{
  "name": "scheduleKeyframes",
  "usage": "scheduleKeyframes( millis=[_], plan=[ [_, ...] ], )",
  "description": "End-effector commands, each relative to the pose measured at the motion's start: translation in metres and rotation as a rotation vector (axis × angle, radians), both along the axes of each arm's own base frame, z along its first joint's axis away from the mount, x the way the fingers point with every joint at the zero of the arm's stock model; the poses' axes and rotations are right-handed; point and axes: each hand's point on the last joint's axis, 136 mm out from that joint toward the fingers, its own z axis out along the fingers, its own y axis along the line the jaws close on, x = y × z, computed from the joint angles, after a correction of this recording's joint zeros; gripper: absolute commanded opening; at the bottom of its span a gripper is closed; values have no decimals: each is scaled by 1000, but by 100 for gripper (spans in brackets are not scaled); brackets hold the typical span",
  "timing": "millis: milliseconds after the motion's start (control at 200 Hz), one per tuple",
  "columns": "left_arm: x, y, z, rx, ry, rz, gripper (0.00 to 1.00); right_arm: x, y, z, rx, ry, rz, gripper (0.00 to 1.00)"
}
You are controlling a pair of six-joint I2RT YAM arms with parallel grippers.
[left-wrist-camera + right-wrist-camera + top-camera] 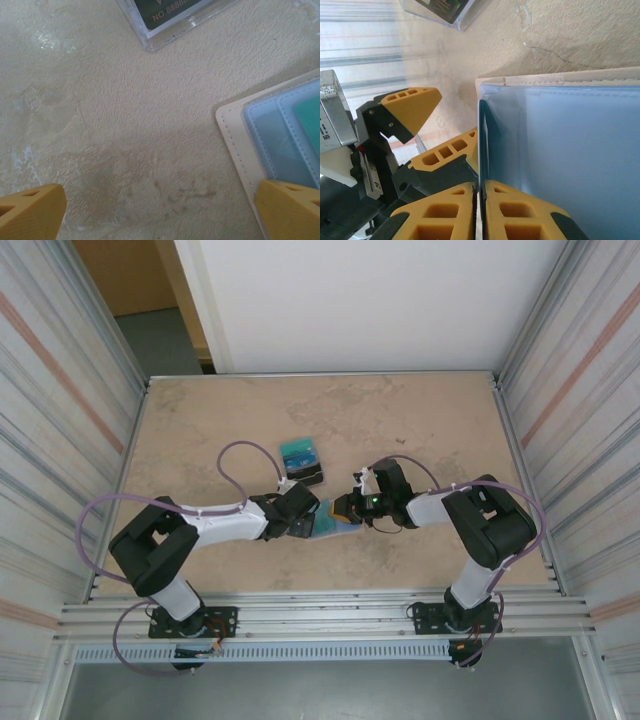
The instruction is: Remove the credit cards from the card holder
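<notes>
While the left arm lies low over the table [430, 420], its gripper [300, 512] gaping wide with one finger [290, 210] on the holder's [332, 528] corner, the right gripper [479, 210] reaches in from the holder's other end, pinching its blue edge. The holder lies open, pale blue inside a tan stitched rim, with its long axis running from gripper to gripper. The cards [302, 462] sit just beyond it.

Pale lettering "NO 8888", cut off at the frame edge, on the dark green card [165, 12]
</notes>
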Motion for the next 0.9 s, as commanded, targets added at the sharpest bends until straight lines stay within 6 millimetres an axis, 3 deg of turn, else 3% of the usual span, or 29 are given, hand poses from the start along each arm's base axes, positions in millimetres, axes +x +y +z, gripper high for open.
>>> scheduleKeyframes(
  millis=[0, 456, 897],
  plan=[
    [-17, 17, -25, 89, 85, 3, 99, 1, -1, 14, 35, -19, 0, 13],
    [-16, 17, -24, 92, 81, 3, 99, 4, -9, 16, 23, -32, -18, 8],
    [-14, 14, -16, 70, 67, 1, 99, 3, -36, 15, -187, -115, -28, 6]
  ],
)
